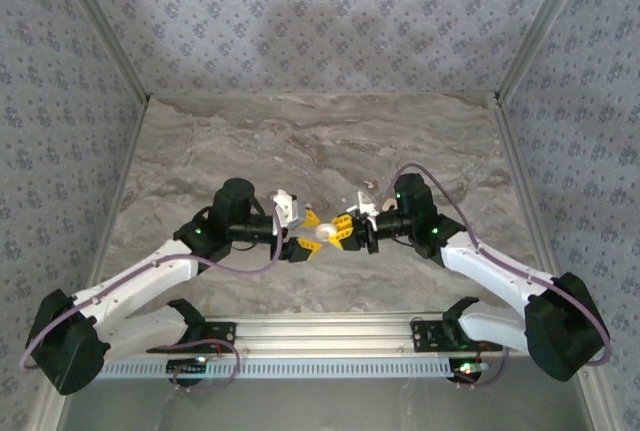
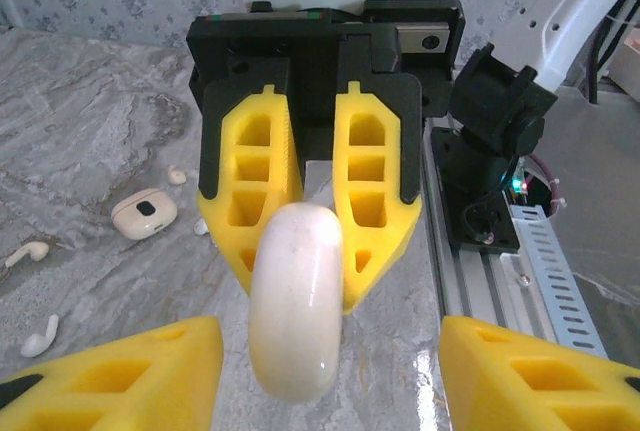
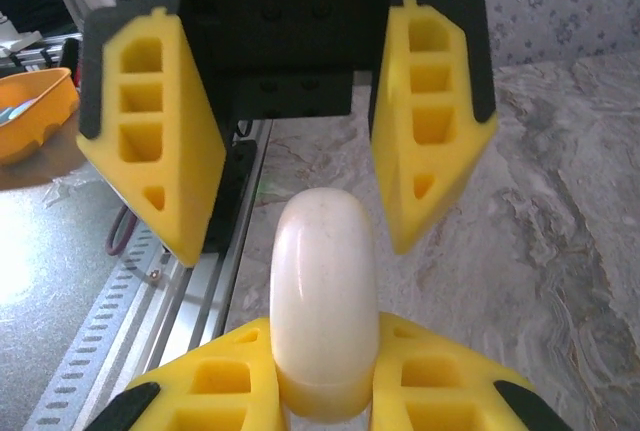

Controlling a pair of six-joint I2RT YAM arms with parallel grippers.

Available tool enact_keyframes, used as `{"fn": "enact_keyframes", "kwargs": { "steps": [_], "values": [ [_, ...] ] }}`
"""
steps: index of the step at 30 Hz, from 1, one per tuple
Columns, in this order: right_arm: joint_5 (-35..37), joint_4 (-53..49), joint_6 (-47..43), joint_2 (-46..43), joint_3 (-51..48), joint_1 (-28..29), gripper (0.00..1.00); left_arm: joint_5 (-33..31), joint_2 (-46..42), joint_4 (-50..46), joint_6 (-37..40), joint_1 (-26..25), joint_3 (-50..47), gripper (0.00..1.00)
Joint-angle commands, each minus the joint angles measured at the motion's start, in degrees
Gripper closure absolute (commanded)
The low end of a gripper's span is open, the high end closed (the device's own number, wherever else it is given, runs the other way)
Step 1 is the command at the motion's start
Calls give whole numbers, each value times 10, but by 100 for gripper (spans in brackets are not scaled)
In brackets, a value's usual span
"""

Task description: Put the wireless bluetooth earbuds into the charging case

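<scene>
Right gripper [image 3: 325, 356] was clamped on the glossy white rounded plastic charging case [image 3: 322, 271], holding it on edge btwn my arms. That was prob. so my left gripper [image 2: 330, 336], jaws apart w/ nothing in them, could take over the case. Case looked shut, smooth, no seam visible. Tiny white curved plastic earbuds [image 2: 25, 251] lay loose on the grey marbled tabletop [image 2: 90, 101], well apart from it.

Orange bowl [image 3: 45, 129] near slotted metal rail [image 3: 92, 349] (marbled tabletop [image 3: 560, 241] beyond)

Top view looks down; opposed close-up wrist views share the white disc [image 2: 296, 301].
</scene>
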Motion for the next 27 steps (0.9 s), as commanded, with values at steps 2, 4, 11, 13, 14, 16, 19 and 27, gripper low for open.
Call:
{"fn": "enact_keyframes", "kwargs": {
  "steps": [2, 4, 11, 13, 14, 16, 19, 27],
  "values": [
    [-9, 6, -32, -13, 10, 11, 85, 22, 3, 18, 26, -3, 3, 45],
    [-13, 4, -35, -12, 13, 11, 85, 27, 4, 13, 28, -3, 4, 51],
    [-17, 3, -35, -11, 17, 11, 85, 37, 3, -3, 33, -3, 10, 65],
    [-17, 1, -34, -9, 19, 11, 85, 39, 4, -11, 36, -3, 14, 68],
    [-17, 1, -35, -9, 20, 11, 85, 40, 4, -14, 38, -3, 15, 69],
    [-18, -2, -37, -8, 23, 11, 85, 39, 6, -25, 43, -3, 18, 74],
    [-17, -6, -37, -8, 26, 11, 85, 39, 13, -43, 50, -3, 26, 79],
    [35, -160, -91, -36, 60, 0, 49, -38, 16, -159, 96, -4, 67, 81]
  ]
}}
